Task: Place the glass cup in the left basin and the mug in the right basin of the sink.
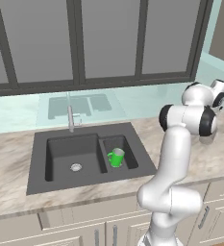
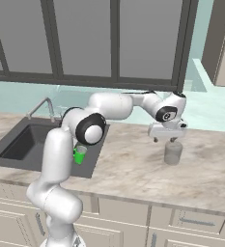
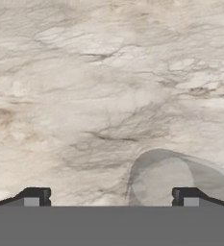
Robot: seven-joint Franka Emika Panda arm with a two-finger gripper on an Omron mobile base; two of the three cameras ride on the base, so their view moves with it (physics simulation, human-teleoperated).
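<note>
Right base view: I'm hovering my pincer [image 2: 167,141], fingers spread, just above glass cup [image 2: 173,152] on counter [image 2: 133,166], well right of sink [image 2: 17,142]. Mug [image 2: 79,154] sitting in right basin [image 1: 119,153]. Risk: cup off-centre between fingertips, descending could be tipping it.

The matt dark charcoal double-basin sink [image 1: 36,163] carries a slim shiny metal faucet [image 1: 70,117], the veined beige marble-look countertop [image 2: 133,169] looks smooth, the bright green mug [image 1: 116,157] glossy, the see-through greyish glass cup [image 2: 173,152] clear.
</note>
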